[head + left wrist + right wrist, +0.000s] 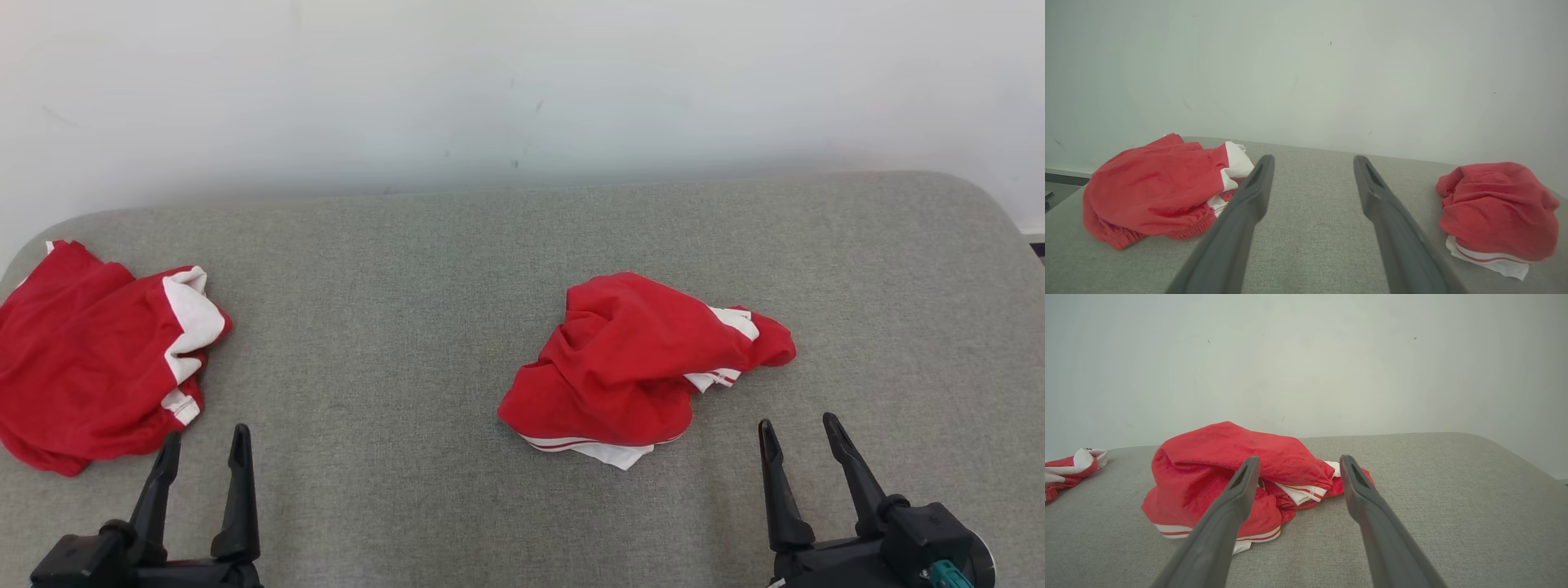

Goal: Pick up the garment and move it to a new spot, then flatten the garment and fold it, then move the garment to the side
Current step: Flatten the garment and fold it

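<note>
A crumpled red garment with white trim (pixel 633 367) lies in a heap a little right of the middle of the grey padded surface (pixel 392 327); the same heap sits at the right in the left wrist view (pixel 1494 208) and straight ahead in the right wrist view (pixel 1233 473). My right gripper (pixel 800 429) stands open just below and right of it, apart from the cloth, nothing between its fingers (pixel 1237 498). My left gripper (pixel 204 437) stands open at the lower left, holding nothing.
A second crumpled red and white garment (pixel 90 351) lies at the surface's left edge, just above my left gripper, and is in the left wrist view too (pixel 1163 188). A pale wall (pixel 522 82) rises behind the surface. The surface's rounded right corner (pixel 992 204) drops off.
</note>
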{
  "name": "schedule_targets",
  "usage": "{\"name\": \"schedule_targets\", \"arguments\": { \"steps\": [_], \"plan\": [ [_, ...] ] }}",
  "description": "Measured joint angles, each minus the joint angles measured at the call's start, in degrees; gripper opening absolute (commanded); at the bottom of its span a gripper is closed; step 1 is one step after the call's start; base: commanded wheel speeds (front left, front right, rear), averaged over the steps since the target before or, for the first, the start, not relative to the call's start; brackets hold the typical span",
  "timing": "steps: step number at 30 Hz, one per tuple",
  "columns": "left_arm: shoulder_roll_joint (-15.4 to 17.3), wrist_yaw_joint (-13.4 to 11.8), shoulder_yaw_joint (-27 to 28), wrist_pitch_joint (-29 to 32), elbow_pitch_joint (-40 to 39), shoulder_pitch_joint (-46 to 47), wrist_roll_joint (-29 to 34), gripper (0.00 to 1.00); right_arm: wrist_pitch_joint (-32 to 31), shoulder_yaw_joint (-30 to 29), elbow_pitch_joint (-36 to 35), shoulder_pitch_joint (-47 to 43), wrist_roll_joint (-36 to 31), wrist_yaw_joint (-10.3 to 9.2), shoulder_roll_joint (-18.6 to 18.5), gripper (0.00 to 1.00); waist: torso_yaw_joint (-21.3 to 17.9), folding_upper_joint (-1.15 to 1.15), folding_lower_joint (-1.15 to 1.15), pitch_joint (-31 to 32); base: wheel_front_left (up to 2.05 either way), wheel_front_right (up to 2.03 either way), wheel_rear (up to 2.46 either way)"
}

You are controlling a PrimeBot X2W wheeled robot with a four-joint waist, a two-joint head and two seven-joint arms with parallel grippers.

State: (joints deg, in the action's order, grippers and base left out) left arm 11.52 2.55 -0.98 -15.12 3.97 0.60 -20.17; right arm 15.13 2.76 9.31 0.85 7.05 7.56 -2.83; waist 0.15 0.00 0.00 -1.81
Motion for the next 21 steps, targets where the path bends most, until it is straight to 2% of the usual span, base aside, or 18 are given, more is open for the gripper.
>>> {"name": "schedule_targets", "arguments": {
  "steps": [21],
  "plan": [
    [-1.74,1.58,1.80,0.00,1.10,-0.02,2.03,1.00,-0.43,-0.16,0.20,-0.58,0.00,0.00,0.00,1.00,0.12,0.00,0.00,0.14,0.00,0.00,0.00]
  ]
}}
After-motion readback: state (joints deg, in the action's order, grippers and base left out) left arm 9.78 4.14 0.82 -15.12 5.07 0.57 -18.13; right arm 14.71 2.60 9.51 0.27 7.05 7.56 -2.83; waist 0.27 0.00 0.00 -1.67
